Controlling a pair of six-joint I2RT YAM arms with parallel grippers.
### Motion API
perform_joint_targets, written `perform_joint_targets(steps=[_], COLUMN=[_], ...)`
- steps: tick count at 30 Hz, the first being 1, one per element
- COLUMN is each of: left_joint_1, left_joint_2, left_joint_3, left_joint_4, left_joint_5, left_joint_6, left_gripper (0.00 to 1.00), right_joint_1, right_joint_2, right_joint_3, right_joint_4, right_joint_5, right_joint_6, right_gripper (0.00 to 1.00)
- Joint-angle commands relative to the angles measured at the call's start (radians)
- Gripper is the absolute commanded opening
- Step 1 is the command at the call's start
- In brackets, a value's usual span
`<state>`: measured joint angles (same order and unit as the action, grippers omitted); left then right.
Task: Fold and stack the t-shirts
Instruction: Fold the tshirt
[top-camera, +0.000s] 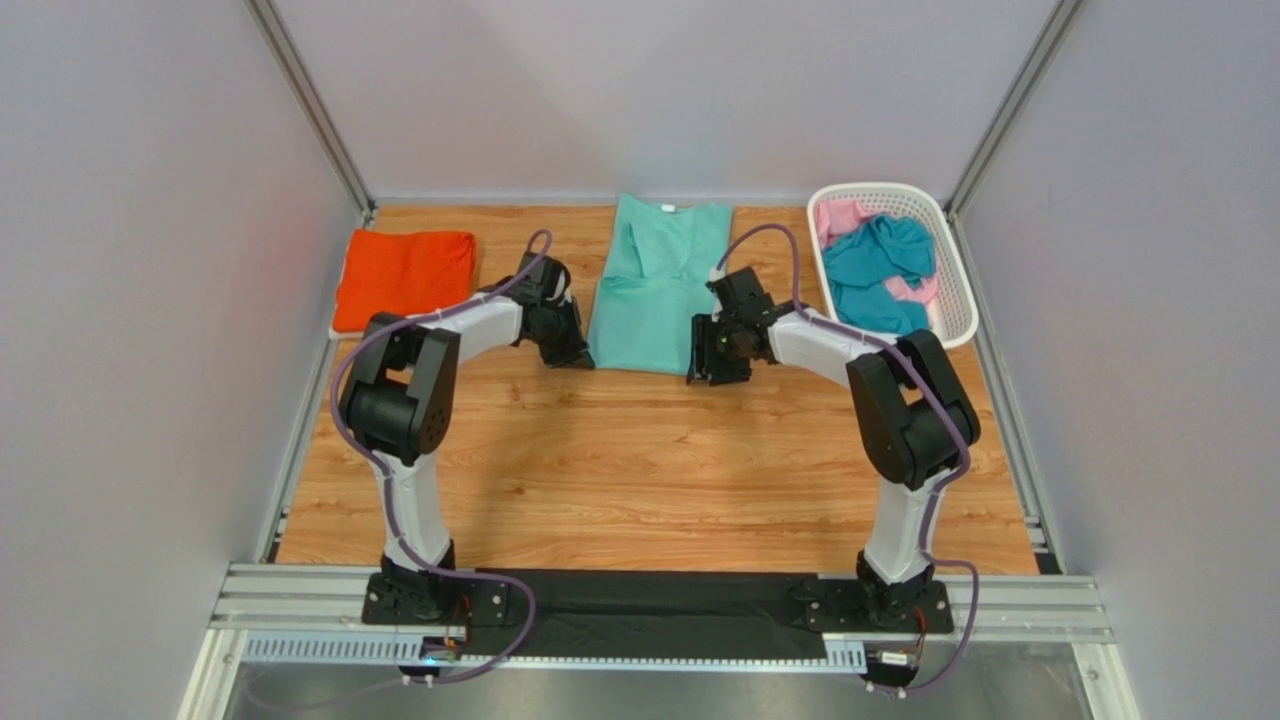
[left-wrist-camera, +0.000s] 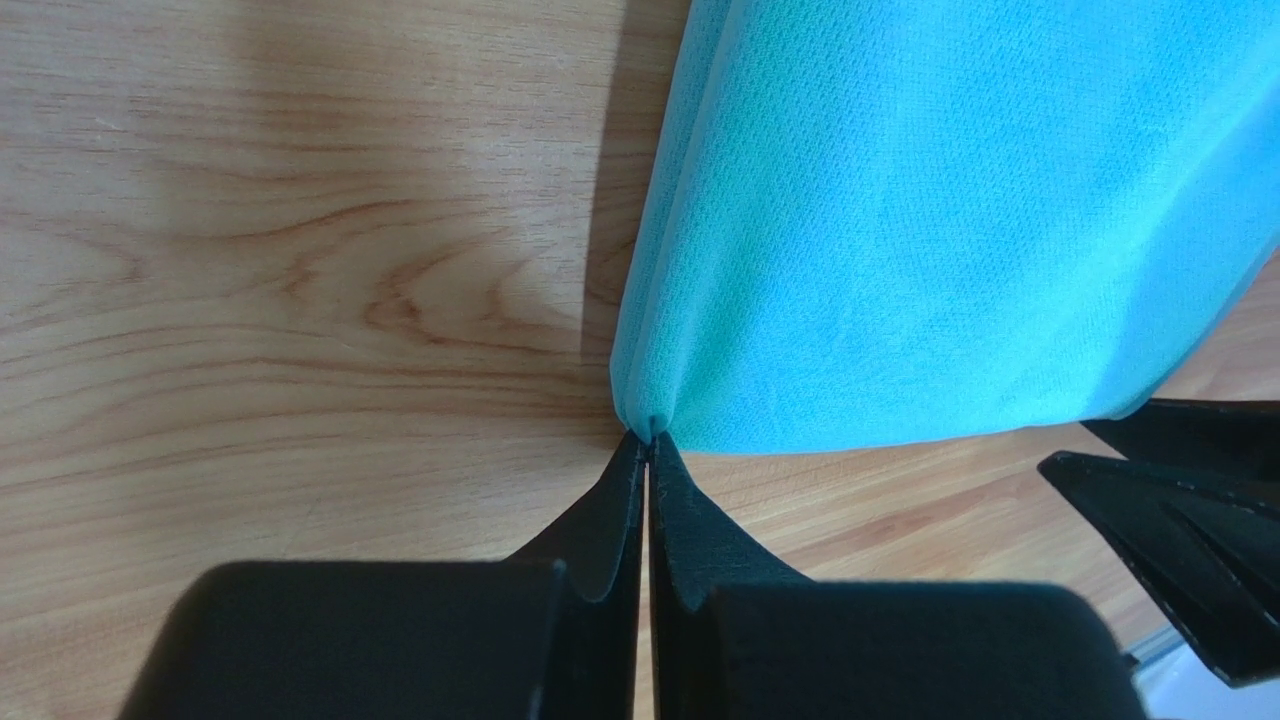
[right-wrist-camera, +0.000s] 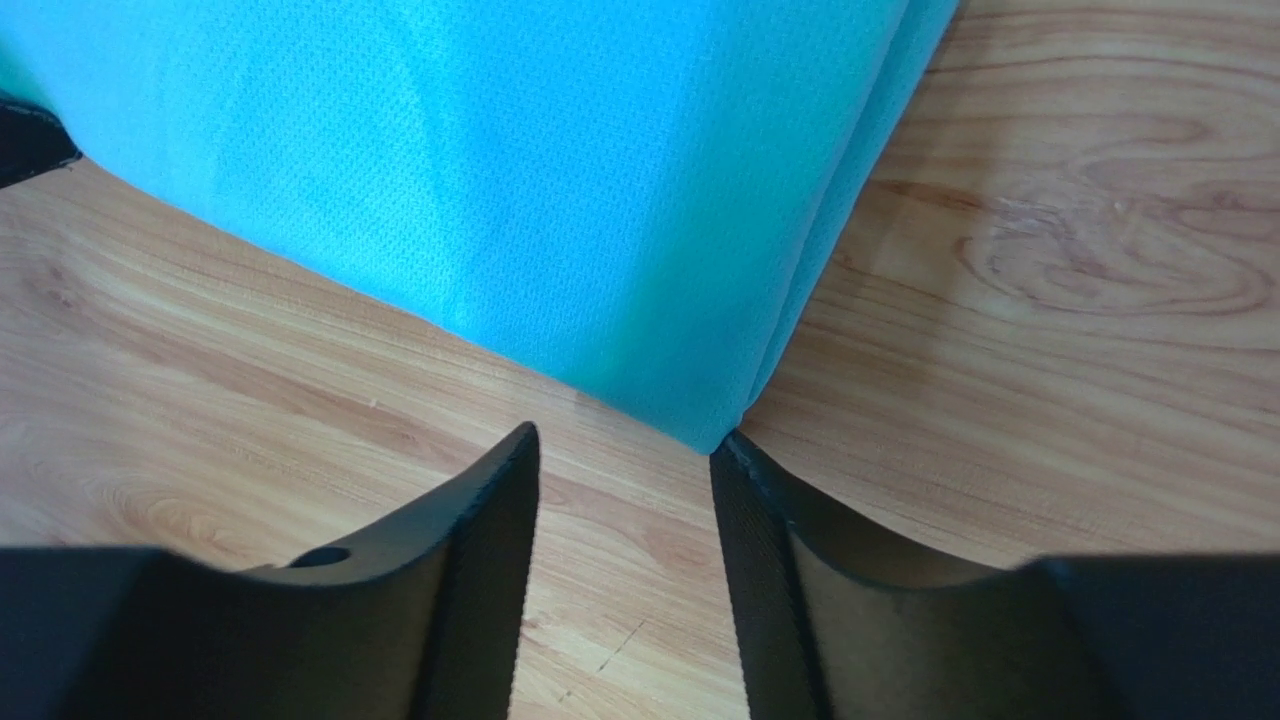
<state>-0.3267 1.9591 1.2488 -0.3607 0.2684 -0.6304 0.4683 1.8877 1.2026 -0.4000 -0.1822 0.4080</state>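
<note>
**Got the left corner of the mint tee pinched, right side not clamped yet**

Closest to me, my left gripper (left-wrist-camera: 648, 438) is squeezed all the way together, and the near-left corner of the mint-green t-shirt (left-wrist-camera: 932, 225) is nipped right at the fingertips. The cloth lifts up off the wooden table (top-camera: 661, 465) from that pinch point.

My right gripper (right-wrist-camera: 624, 435) sits at the near-right corner of the same tee. Its jaws are apart with a clear gap between them. The folded corner pokes down just at the tip of one finger, touching it or very nearly, but nothing is clamped on that side.

From above, both arms reach in toward the tee's near hem, one on each side. The mint tee lies in a long folded strip in the middle of the table, running away from me toward the back wall, collar end farthest.

Further back on the left, an orange t-shirt (top-camera: 403, 278) sits folded in a neat rectangle, well apart from the mint one. Back right there's a white basket (top-camera: 962, 308) with a teal t-shirt (top-camera: 879, 270) and a pink one (top-camera: 842, 219) bundled inside.
</note>
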Motion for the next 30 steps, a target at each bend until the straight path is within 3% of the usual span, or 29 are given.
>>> perform_joint_targets(steps=[1, 7, 10, 11, 15, 23, 26, 30], left_joint_1=[-0.002, -0.002, -0.002, -0.002, -0.002, -0.002, -0.003, -0.008], left_joint_2=[-0.011, -0.012, -0.019, -0.020, -0.034, -0.149, -0.250, -0.507], left_joint_3=[-0.040, -0.054, -0.063, -0.066, -0.083, -0.221, -0.336, -0.587], left_joint_4=[-0.006, 0.005, 0.009, 0.014, 0.028, 0.072, 0.098, 0.115], left_joint_5=[-0.028, -0.026, -0.029, -0.031, -0.031, 0.005, 0.028, -0.012], left_joint_6=[0.006, 0.005, 0.005, 0.003, -0.003, -0.018, -0.043, -0.127], left_gripper=[0.00, 0.00, 0.00, 0.00, 0.00, 0.00, 0.00, 0.00], right_joint_1=[0.004, 0.004, 0.007, 0.006, 0.009, 0.059, 0.107, 0.167], right_joint_2=[0.040, 0.053, 0.056, 0.054, 0.059, -0.090, -0.174, -0.321], right_joint_3=[0.009, 0.015, 0.011, 0.008, -0.017, -0.150, -0.241, -0.379], right_joint_4=[0.004, -0.011, -0.010, -0.007, 0.033, 0.073, 0.076, 0.069], right_joint_5=[0.030, 0.088, 0.113, 0.118, 0.121, 0.147, 0.167, 0.152], right_joint_6=[-0.017, -0.043, -0.052, -0.058, -0.086, -0.097, -0.078, -0.025], right_gripper=[0.45, 0.36, 0.21, 0.12, 0.00, 0.00, 0.00, 0.00])
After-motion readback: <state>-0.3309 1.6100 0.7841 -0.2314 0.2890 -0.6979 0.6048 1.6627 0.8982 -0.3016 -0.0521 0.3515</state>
